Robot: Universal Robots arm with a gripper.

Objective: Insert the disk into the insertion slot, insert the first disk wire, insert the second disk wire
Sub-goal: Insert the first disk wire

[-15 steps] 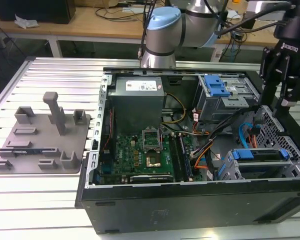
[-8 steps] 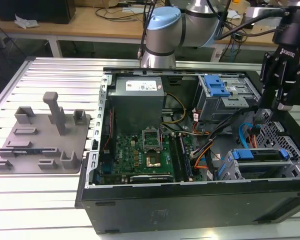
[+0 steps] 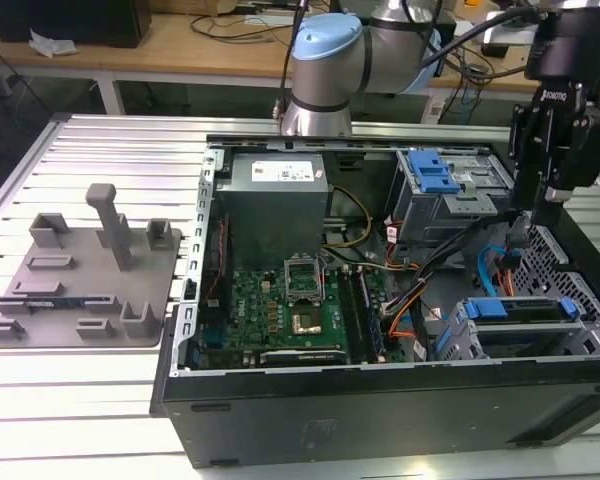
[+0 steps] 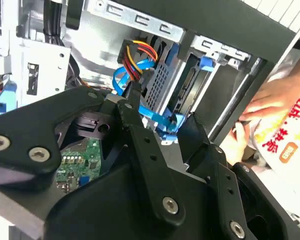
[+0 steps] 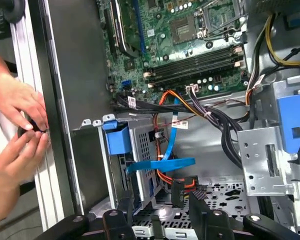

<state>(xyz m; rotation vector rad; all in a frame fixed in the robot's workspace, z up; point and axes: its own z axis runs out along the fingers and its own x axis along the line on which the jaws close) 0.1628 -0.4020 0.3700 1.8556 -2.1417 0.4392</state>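
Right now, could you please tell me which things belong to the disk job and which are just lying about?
Job: gripper; disk in its blue frame; insertion slot; blue flat wire.
Lying about: grey fixture plate; taller cage with blue latch; motherboard; a person's hands.

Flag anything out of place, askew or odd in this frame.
A person's hands are working at the outer wall of the computer case in the first wrist view, unusually close to where the robot works. Inside, a blue flat cable lies loose across the insertion slot.
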